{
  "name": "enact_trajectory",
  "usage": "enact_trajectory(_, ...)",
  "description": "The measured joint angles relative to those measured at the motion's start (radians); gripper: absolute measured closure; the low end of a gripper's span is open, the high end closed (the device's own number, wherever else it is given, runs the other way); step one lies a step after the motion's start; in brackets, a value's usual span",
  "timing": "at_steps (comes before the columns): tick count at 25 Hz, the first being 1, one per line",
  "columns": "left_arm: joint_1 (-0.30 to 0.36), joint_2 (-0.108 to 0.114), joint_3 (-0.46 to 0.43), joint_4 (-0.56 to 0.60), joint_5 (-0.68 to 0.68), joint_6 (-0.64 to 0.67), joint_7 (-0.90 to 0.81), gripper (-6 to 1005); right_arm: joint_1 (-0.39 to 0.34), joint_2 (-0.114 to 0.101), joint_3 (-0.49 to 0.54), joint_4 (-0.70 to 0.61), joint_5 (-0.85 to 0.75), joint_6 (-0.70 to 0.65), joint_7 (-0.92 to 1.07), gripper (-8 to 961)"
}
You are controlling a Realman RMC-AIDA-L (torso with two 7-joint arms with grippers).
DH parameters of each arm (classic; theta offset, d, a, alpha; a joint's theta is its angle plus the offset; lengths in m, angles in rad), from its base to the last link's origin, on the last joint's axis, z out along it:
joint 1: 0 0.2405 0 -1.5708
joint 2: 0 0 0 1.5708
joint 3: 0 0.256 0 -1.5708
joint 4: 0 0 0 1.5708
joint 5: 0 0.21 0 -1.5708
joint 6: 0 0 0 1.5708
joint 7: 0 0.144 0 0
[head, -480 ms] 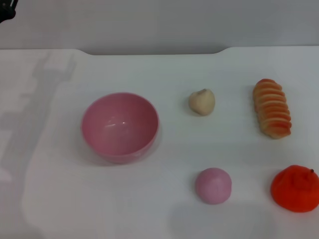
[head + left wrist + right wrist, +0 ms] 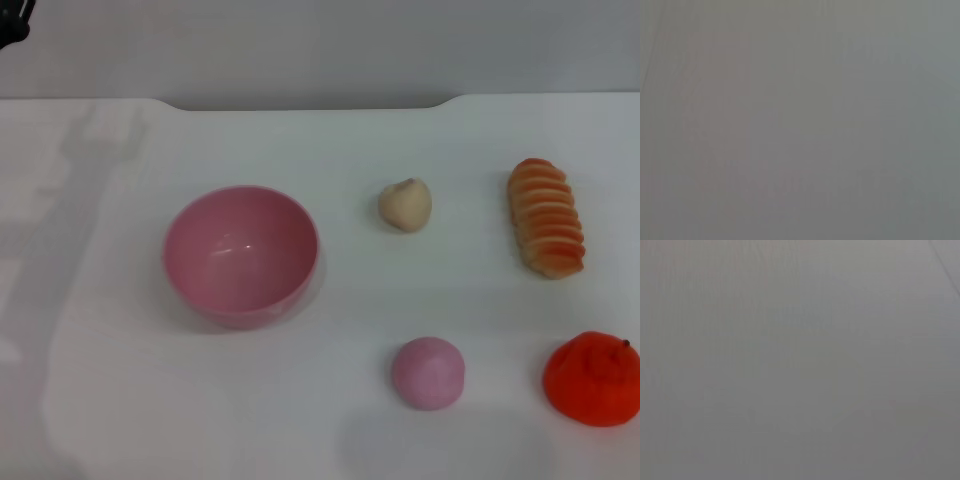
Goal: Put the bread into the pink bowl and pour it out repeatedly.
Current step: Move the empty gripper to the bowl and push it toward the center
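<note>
You are looking at a long toy loaf with a ridged orange-and-tan striped top (image 2: 546, 217), lying striped side up on the white table at the far right. The round, deep, glossy pink plastic bowl (image 2: 241, 255) is sitting upright and empty, well apart on the left.

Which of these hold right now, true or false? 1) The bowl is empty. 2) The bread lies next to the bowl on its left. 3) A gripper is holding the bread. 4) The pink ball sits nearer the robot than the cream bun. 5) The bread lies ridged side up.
1) True: the pink bowl holds nothing.
2) False: the bread lies far to the bowl's right, beyond the cream bun.
3) False: no gripper shows in any view; the bread lies alone on the table.
4) True: the pink ball is nearer.
5) True.
</note>
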Motion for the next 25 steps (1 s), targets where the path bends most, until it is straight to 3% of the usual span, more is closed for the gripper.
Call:
enact_trajectory(10, 0.034, 0.012, 0.058, 0.164, 0.019, -0.232, -0.188, 324, -0.006, 0.001, 0.0, 0.005, 0.0, 0.001, 0.0, 351)
enact_trajectory(11, 0.059, 0.017, 0.097, 0.261, 0.062, -0.332, -0.26, 324, -0.006, 0.001, 0.0, 0.008, 0.0, 0.001, 0.001, 351)
enact_trajectory(14, 0.085, 0.028, 0.125, 0.367, 0.165, -0.425, -0.393, 324, -0.006, 0.001, 0.0, 0.019, 0.0, 0.001, 0.011, 351)
enact_trajectory(16, 0.085, 0.028, 0.125, 0.367, 0.165, -0.425, -0.393, 324, -0.004, 0.001, 0.003, 0.025, 0.0, 0.001, 0.015, 351)
enact_trajectory(18, 0.098, 0.079, 0.143, 0.462, 0.43, -0.464, -0.737, 324, -0.003, 0.001, 0.009, 0.027, 0.0, 0.003, 0.016, 352)
enact_trajectory(21, 0.098, 0.098, 0.143, 0.482, 0.529, -0.462, -0.851, 324, 0.0, 0.0, 0.016, 0.028, 0.0, 0.008, 0.016, 353)
enact_trajectory(25, 0.1, 0.147, 0.143, 0.564, 0.849, -0.41, -1.193, 323, 0.003, -0.002, 0.03, 0.027, 0.0, 0.012, 0.016, 356)
